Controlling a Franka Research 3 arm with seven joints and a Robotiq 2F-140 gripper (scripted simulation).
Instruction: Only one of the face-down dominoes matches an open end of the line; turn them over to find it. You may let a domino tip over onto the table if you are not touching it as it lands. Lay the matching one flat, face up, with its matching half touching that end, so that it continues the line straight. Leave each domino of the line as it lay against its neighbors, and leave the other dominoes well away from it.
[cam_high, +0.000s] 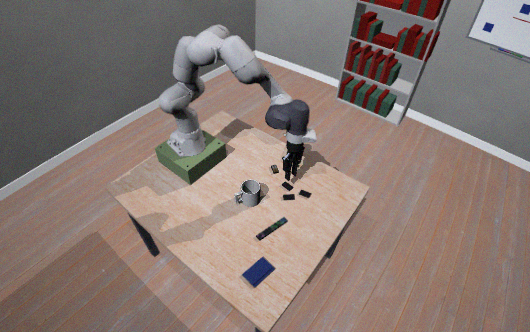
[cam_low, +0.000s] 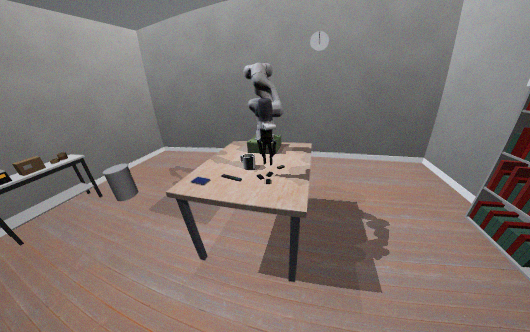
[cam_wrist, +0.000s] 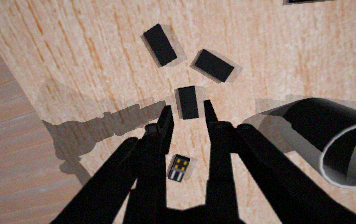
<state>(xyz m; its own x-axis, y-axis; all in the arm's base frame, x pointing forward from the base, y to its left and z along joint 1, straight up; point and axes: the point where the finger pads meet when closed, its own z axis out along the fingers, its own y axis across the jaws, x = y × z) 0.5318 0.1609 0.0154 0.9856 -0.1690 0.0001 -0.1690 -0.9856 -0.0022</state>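
Domino line (cam_high: 272, 228): pips illegible from the top view; lies well beyond the fingertips, away from the table (cam_high: 345, 186) edges. Gripper (cam_wrist: 189, 114): fingers partly apart, gripping nothing, poised above a face-down domino (cam_wrist: 188, 101) at their tips. Two more face-down dominoes (cam_wrist: 160, 44) (cam_wrist: 214, 65) lie just beyond. Face-up domino (cam_wrist: 179, 167) lies behind the fingertips. Mug (cam_wrist: 327, 136) beside one finger, cut off; contents indiscernible.

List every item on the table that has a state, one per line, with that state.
Gripper: partly open, holding nothing, above the table.
Turned domino: flat, face up, pips showing.
Three dark dominoes: flat, face down, apart from one another.
Line of dominoes: flat, apart from the loose ones.
Mug: upright.
Blue book: flat, shut.
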